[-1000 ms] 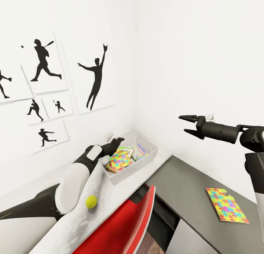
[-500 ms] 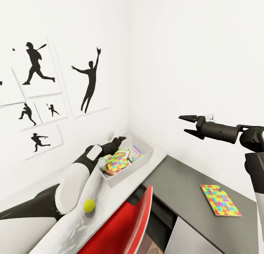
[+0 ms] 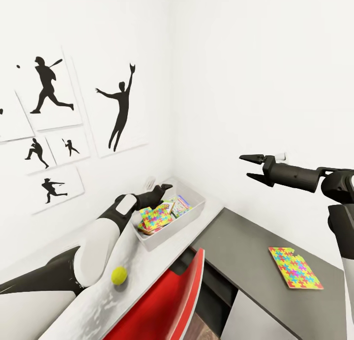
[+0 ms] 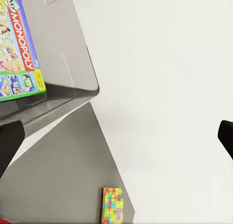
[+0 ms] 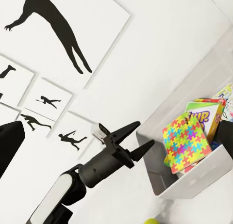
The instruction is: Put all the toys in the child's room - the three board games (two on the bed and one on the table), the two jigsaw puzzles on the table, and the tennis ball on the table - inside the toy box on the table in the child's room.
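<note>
Change since half a second ago: none in the room or its things; the left hand point(image 3: 158, 188) sits a shade further over the box. A second ago the whole view lay further right, a camera shift.

Left hand: released, holding nothing, fingers point(image 5: 127, 129) spread, poised above the wall-side rim of the toy box point(image 3: 196, 212).

Right hand point(image 3: 251, 166): released, empty, raised in the air over the dark grey side cabinet point(image 3: 246, 241), well apart from everything.

Toy box: on the white surface point(image 3: 147, 266), at its far corner against the walls. Holds one jigsaw puzzle point(image 3: 154, 216) lying tilted on top, and board games point(image 3: 178, 205) beside it, one reading "My Monopoly" in the left wrist view point(image 4: 19, 49).

Second jigsaw puzzle point(image 3: 294, 267): flat on the side cabinet, near its right edge, outside the box.

Tennis ball point(image 3: 119, 275): on the white surface near its front edge, apart from the box.

Red chair back point(image 3: 172, 305): just before the surface.

Room: white walls; black athlete-silhouette pictures point(image 3: 118, 106) on the left wall.
</note>
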